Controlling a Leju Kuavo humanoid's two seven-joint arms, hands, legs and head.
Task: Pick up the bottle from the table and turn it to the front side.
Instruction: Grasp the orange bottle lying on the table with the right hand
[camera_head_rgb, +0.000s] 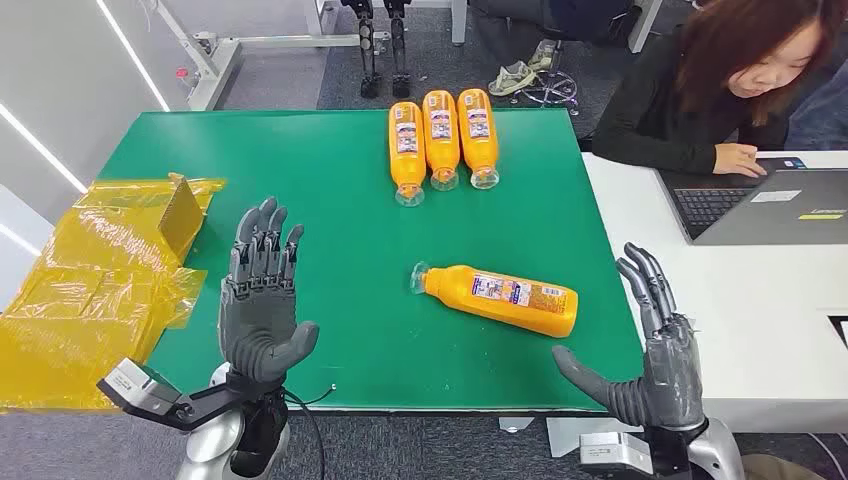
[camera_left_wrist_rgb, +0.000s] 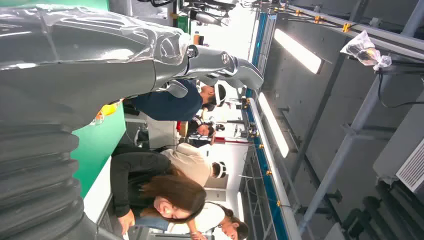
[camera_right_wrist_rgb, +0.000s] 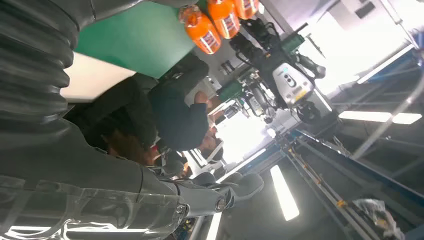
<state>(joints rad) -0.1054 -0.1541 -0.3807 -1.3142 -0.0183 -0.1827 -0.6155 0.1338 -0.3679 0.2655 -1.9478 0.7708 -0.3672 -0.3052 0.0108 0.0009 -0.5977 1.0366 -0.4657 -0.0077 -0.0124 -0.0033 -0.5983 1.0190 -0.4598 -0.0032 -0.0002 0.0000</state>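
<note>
Green matting covers the table (camera_head_rgb: 330, 190), and on it lies everything the coming move depends on. At the far left edge a heap of yellow plastic bags (camera_head_rgb: 95, 290) spills off the green, well apart from any bottle. Next comes the left hand (camera_head_rgb: 262, 300), raised over the near left part of the mat with palm facing forward, fingers spread and straight, gripping nothing. To its right, with bare green between them, lies the bottle (camera_head_rgb: 500, 297), an orange one flat on its side near the front edge. Its long axis runs roughly left to right, tilting slightly nearer toward its base; the cap end points left toward the left hand, and the base points right. A printed label faces upward. Farther back, three orange bottles (camera_head_rgb: 442, 138) lie side by side, caps toward the near edge, well clear of the lone one.

Right of the bottle's base, just beside the table's near right corner, the right hand (camera_head_rgb: 655, 365) hovers, fingers extended, thumb out, empty. It looks the nearer of the two, so I judge a reach from the right onto the bottle's body likeliest.

Beyond the mat a white desk (camera_head_rgb: 700, 300) holds a laptop (camera_head_rgb: 770, 205), where a person (camera_head_rgb: 720, 90) sits typing.
</note>
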